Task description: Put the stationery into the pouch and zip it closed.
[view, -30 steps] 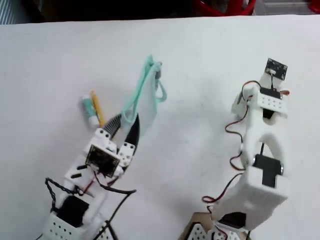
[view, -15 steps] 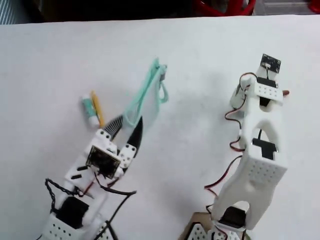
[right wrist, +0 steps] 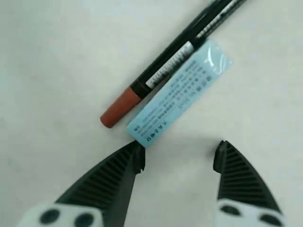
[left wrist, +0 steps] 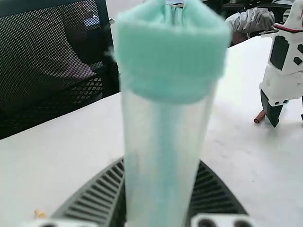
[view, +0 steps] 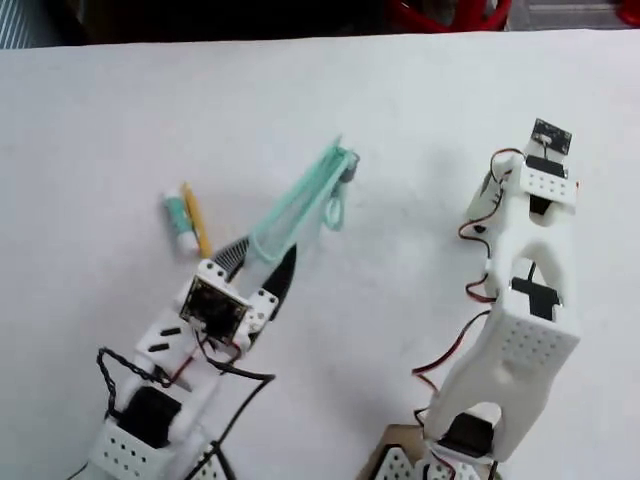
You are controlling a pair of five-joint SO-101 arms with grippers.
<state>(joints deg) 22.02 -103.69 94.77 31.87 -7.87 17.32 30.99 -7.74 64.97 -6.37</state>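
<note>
**Pouch swings right in the left gripper; right gripper open over a pen**

Compared with a second ago, the right arm is stretched out lower over the table where it was folded up taller towards the high camera. The left arm has turned a little to its right. With it the pouch has swung over, so its far end now lies lower and further towards the right arm than before.

The left arm reaches in from the near edge of the table. Its gripper is closed on the near end of the mint-and-clear pouch, which stands edge-up and slants away from the fingers. The right arm points its gripper down at the table. The jaws are parted with nothing between them. One fingertip is just at the corner of a light-blue packet. That packet lies alongside, and touching, the black pen with its reddish-brown end.

The table is white. Behind it the left wrist view shows a black mesh chair, and something red sits beyond the far edge in the high view. A yellow pencil and a green-and-white stick lie side by side on the table. They are just beyond the left gripper, on the side away from the right arm.
</note>
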